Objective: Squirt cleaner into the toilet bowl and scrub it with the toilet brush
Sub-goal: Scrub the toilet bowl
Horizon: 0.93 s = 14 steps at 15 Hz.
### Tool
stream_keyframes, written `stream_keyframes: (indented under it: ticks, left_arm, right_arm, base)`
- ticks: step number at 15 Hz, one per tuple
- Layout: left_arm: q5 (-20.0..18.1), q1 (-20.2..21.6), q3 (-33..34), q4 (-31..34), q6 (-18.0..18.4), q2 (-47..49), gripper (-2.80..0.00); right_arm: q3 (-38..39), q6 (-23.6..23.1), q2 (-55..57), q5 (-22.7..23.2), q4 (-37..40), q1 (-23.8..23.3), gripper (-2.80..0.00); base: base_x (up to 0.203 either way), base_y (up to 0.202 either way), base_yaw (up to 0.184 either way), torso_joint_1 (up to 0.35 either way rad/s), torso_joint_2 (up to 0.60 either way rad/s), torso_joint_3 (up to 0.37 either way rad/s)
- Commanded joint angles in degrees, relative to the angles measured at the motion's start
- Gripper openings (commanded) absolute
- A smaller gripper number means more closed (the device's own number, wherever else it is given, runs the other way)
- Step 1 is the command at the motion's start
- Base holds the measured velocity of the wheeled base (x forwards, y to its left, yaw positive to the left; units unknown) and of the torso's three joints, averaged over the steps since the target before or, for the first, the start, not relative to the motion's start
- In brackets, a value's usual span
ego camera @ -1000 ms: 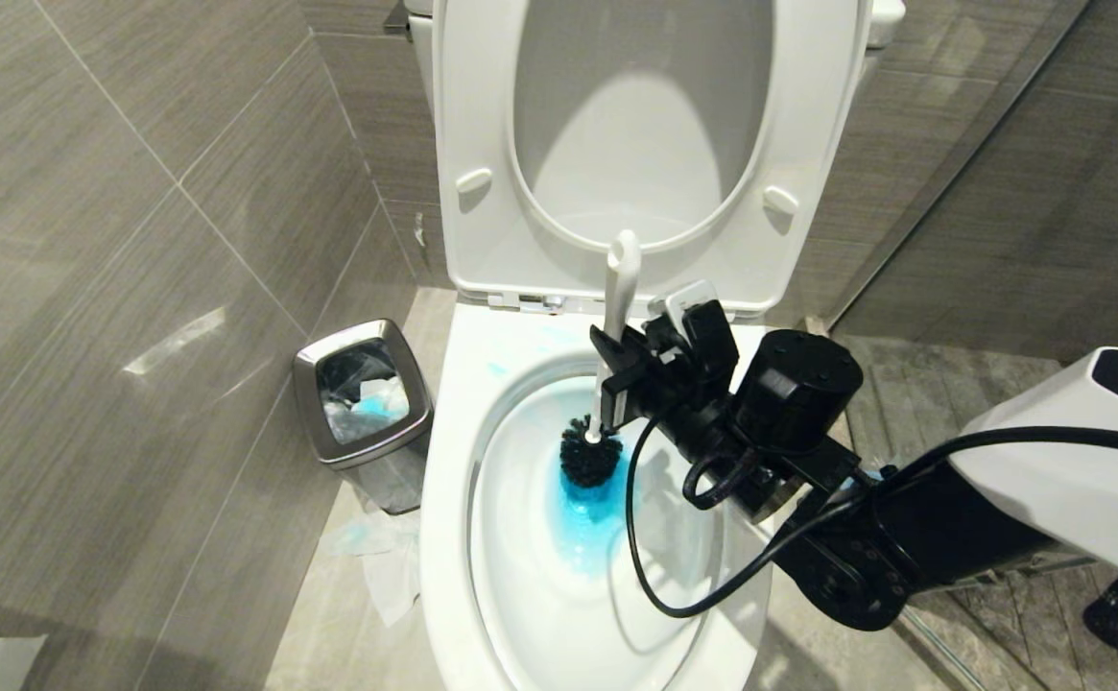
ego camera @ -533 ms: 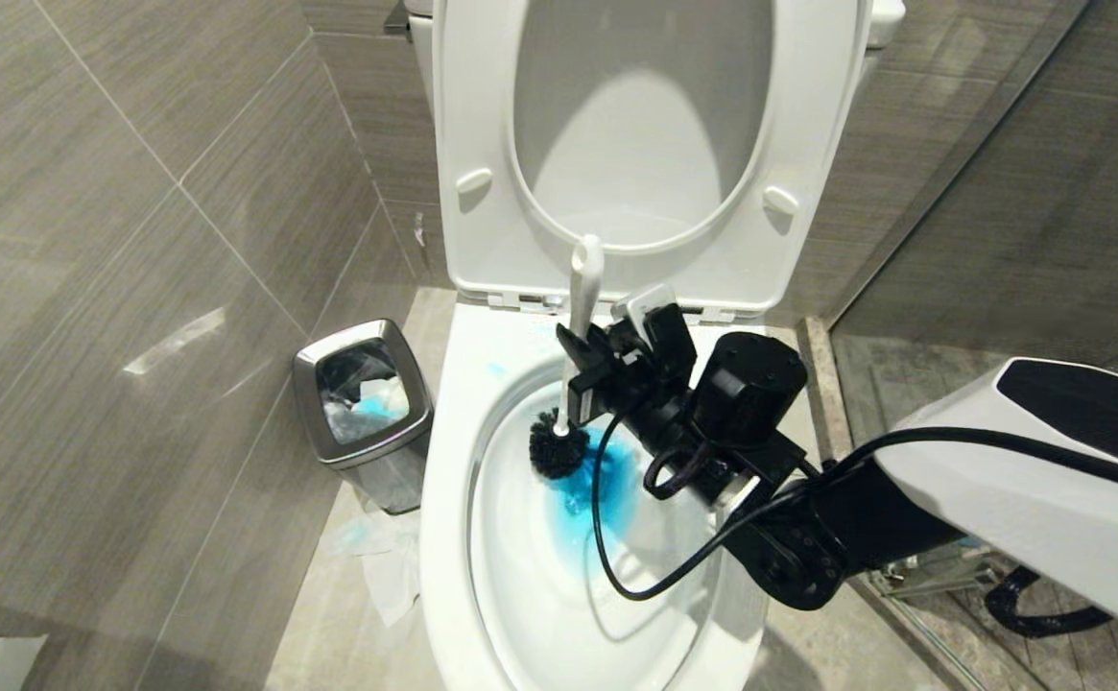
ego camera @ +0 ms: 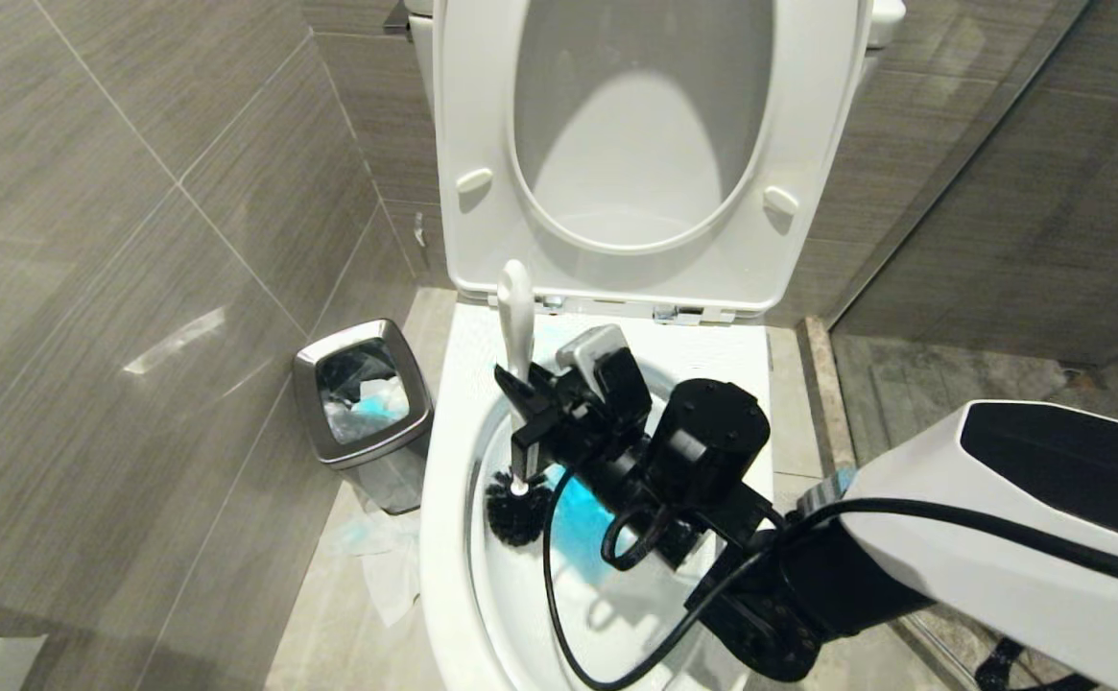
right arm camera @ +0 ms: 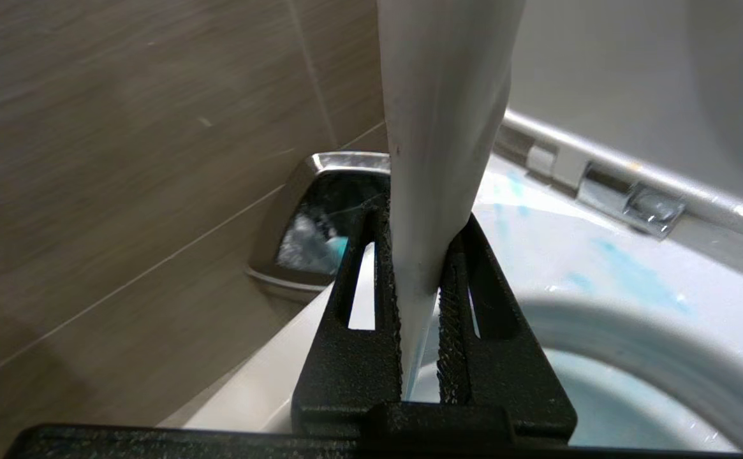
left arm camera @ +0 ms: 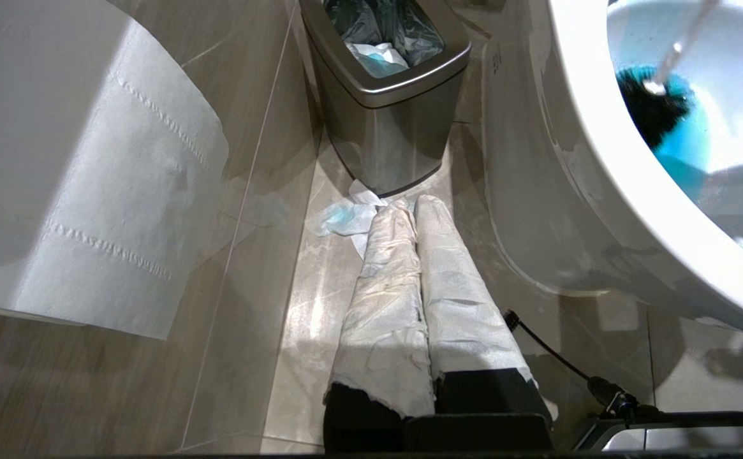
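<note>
One claw (ego camera: pixel 520 408), the right, is clamped on the brush (ego camera: pixel 516 326) handle, its head pressed low against the bowl (ego camera: pixel 443 537) wall. Blue cleaner (ego camera: pixel 578 523) could be flicked over the rim, or the handle twisted in the grip, if scrubbed hard.

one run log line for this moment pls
phase: scrubbing | right gripper: shut on toilet brush handle | brush head: at toilet bowl left wall | cleaner: blue pool in bowl | left gripper: shut, parked beside bowl

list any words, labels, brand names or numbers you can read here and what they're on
None can be read. The toilet bowl, toilet brush, steel bin and toilet paper show no print in any view.
</note>
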Motion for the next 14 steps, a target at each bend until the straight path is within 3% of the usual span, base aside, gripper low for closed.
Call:
stream_keyframes:
  ticks: [1,5,8,11,14]
  left_arm:
    - [0.0,0.01,0.0,0.01,0.0,-0.01,-2.8]
    - [0.0,0.01,0.0,0.01,0.0,-0.01,-2.8]
    - [0.0,0.01,0.0,0.01,0.0,-0.01,-2.8]
    - [0.0,0.01,0.0,0.01,0.0,-0.01,-2.8]
    - [0.0,0.01,0.0,0.01,0.0,-0.01,-2.8]
  right_arm:
    - [8.03,0.16,-5.35,-0.08,-1.37,1.3,-2.8]
    - [24.95,0.33,-18.41,-0.17,-1.84,1.18,-2.8]
    - [33.55,0.1,-26.04,-0.24,-1.79,-3.48,-2.8]
    - [36.93,-1.42,-29.26,0.02,-1.52,-10.51,-2.8]
    - [34.5,-2.17,-26.13,1.02,-1.75,-12.33,-2.8]
  base:
    - [0.0,0.0,0.0,0.0,0.0,0.0]
    - [0.0,0.0,0.0,0.0,0.0,0.0]
    - [0.0,0.0,0.0,0.0,0.0,0.0]
    - [0.0,0.0,0.0,0.0,0.0,0.0]
    - [0.0,0.0,0.0,0.0,0.0,0.0]
